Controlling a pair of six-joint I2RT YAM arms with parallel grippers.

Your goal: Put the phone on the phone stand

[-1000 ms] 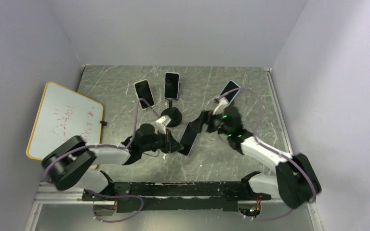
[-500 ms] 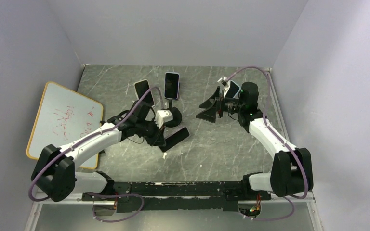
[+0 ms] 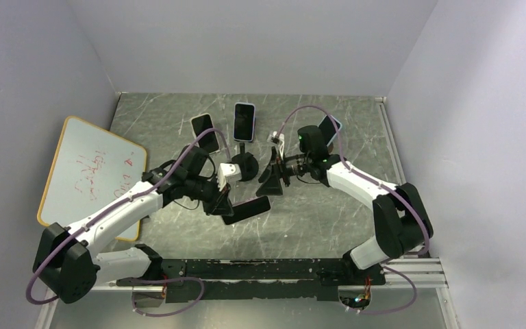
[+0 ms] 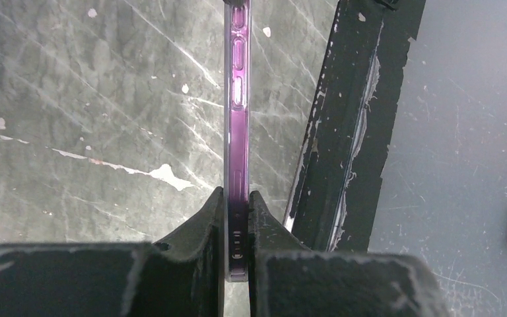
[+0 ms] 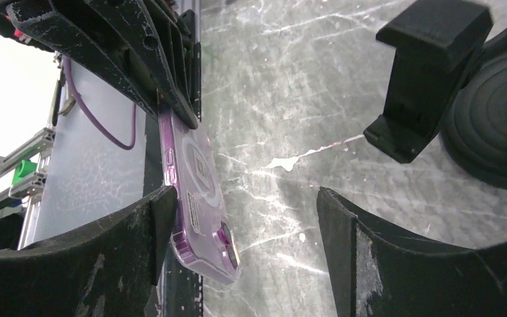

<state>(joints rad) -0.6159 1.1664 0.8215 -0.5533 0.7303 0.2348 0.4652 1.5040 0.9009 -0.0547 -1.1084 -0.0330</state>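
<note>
- Phone point(image 4: 236, 119): pinched edge-on between the left gripper's point(image 4: 236, 198) closed fingers, lower centre of the top view.
- Right gripper point(image 5: 241, 218): spread wide, holding nothing, facing the phone.
- Phone stand point(image 5: 429, 79), upper right of the right wrist view: cradle empty, so pickup looks done and placing remains.

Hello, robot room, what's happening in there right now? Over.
Left tool shut on purple-cased phone, held off the table. Right tool open, empty, facing it. Phone stand close by; path looks clear.
</note>
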